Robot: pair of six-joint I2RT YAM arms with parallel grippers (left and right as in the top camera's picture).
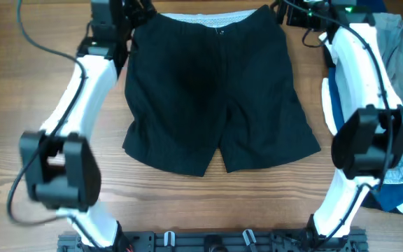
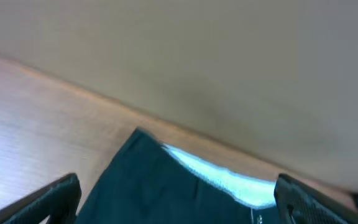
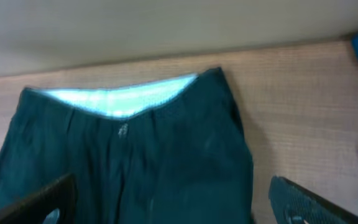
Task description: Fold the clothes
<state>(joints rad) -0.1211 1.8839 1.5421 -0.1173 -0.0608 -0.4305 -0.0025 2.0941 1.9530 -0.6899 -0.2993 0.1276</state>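
The black shorts (image 1: 215, 91) lie spread flat on the wooden table, waistband at the far edge, two legs toward the front. The pale lining shows inside the waistband (image 1: 201, 17). My left gripper (image 1: 135, 14) hovers at the waistband's left corner, open and empty; the left wrist view shows that corner (image 2: 166, 186) between its fingers. My right gripper (image 1: 296, 14) hovers at the waistband's right corner, open and empty; the right wrist view shows the shorts (image 3: 135, 162) between its fingers (image 3: 173, 205).
A heap of other garments, white, navy and light-blue denim (image 1: 397, 70), lies at the right edge beside the right arm. The table's far edge (image 3: 166, 53) runs just behind the waistband.
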